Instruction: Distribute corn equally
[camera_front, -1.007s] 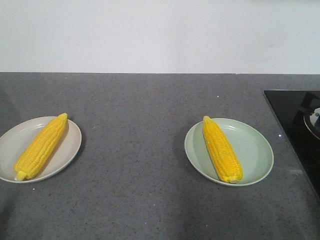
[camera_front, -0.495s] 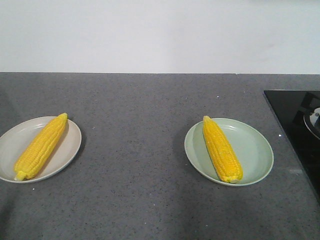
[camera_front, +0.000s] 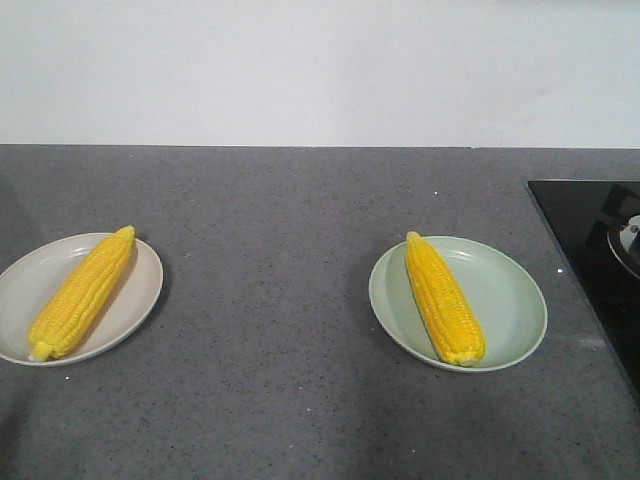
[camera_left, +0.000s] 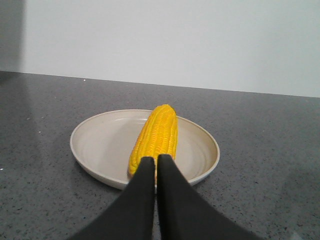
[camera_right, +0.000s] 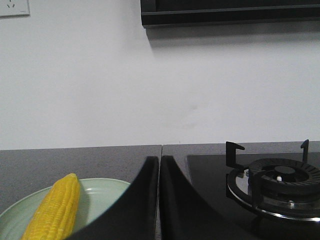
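One corn cob (camera_front: 82, 293) lies diagonally on the beige plate (camera_front: 141, 295) at the left. Another corn cob (camera_front: 444, 297) lies on the pale green plate (camera_front: 505, 300) at the right. Neither gripper shows in the front view. In the left wrist view my left gripper (camera_left: 156, 160) is shut and empty, just short of the beige plate (camera_left: 100, 142) and its cob (camera_left: 156, 134). In the right wrist view my right gripper (camera_right: 159, 159) is shut and empty, raised to the right of the green plate (camera_right: 102, 195) and its cob (camera_right: 55, 207).
A black glass cooktop (camera_front: 590, 250) with a gas burner (camera_right: 280, 182) sits at the right end of the grey counter (camera_front: 270, 250). A white wall runs behind, with a dark range hood (camera_right: 230, 11) above the cooktop.
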